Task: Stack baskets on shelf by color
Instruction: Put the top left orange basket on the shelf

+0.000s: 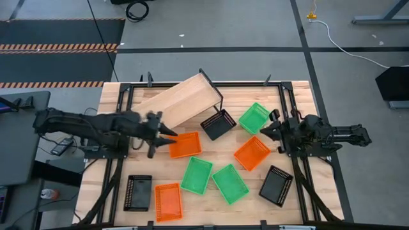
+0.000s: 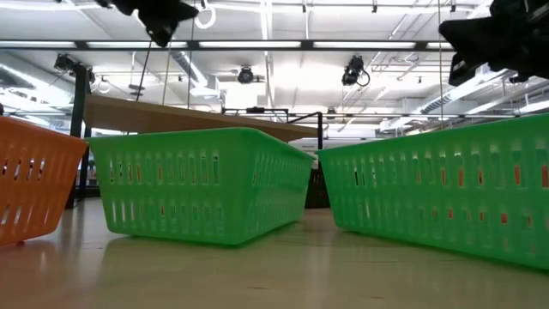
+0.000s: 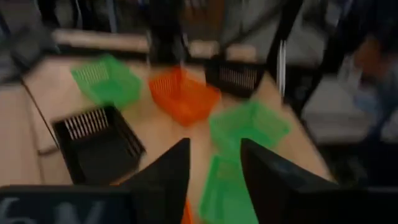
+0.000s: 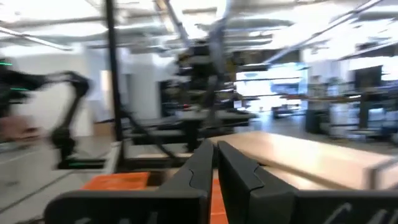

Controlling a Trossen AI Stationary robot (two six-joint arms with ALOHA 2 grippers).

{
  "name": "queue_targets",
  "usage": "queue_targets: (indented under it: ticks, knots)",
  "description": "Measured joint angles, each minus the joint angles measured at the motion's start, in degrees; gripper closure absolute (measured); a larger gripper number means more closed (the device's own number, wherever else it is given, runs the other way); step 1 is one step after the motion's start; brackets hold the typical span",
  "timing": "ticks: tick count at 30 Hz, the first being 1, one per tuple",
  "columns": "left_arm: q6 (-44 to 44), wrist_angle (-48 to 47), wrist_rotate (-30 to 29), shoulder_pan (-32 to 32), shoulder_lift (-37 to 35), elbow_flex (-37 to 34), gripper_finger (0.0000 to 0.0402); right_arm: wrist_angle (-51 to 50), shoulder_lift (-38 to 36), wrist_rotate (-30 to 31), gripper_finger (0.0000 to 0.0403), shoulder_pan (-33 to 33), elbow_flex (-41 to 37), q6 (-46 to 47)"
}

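The shelf (image 1: 182, 99), a light wooden board on a black frame, stands askew at the table's far side with nothing on it. Baskets lie scattered on the table: orange (image 1: 185, 145), (image 1: 252, 153), (image 1: 168, 202); green (image 1: 254, 117), (image 1: 196, 175), (image 1: 229, 183); black (image 1: 218, 124), (image 1: 277, 185), (image 1: 138, 192). My left gripper (image 1: 169, 133) hovers open beside the left edge of the orange basket near the shelf, and its fingers (image 3: 168, 177) have nothing between them. My right gripper (image 1: 268, 128) is shut and raised at the table's right, next to the far green basket.
Black frame rails (image 1: 121, 121) run along both sides of the table. In the low view two green baskets (image 2: 202, 184), (image 2: 446, 193) and an orange one (image 2: 34, 180) stand close to the near edge. Bare wood (image 1: 217, 150) lies between the middle baskets.
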Motion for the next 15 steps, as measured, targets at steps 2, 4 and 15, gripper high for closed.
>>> queue_targets:
  ticks: [2,4,15]
  knots:
    - [0.15,-4.62,-0.07,-1.48,5.52,4.5,0.0226,1.19,0.0,3.17,0.0361,0.0,0.0,-2.07]
    - [0.12,-9.79,-0.53,-3.01,10.88,8.79,0.0211,1.38,0.0,6.6,0.035,0.0,0.02,-4.77]
    - [-2.24,-33.02,-7.54,-8.82,34.28,27.71,0.019,0.94,0.0,23.34,0.028,-1.7,0.02,-9.92]
